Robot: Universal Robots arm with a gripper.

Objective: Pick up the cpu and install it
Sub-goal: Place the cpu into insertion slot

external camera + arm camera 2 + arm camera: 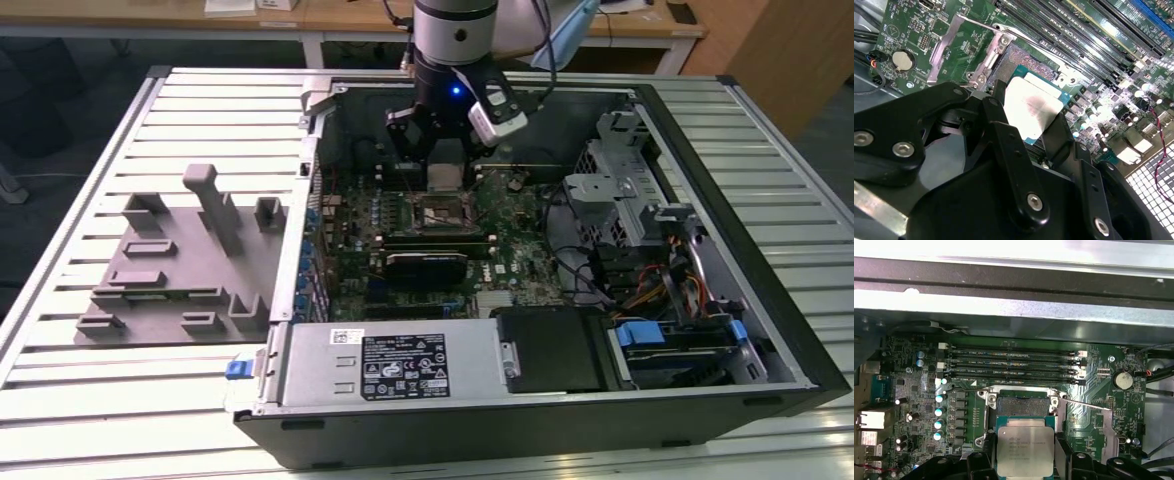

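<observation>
While the arm (454, 40) reaches into the open computer case (534, 425), its pincer (445, 172) is clenched on the cpu (445, 180) — the silvery chip sits just over the open socket (447, 212). In the exterior view, the grey tray (160, 270) lies on the tabletop (80, 400) at nine o'clock of the case.

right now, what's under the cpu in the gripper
The cpu, clamped in the gripper, hangs above the open socket on the green motherboard. Part of the socket's dark bed and metal frame shows past its edge; the rest is hidden by the cpu.
</observation>
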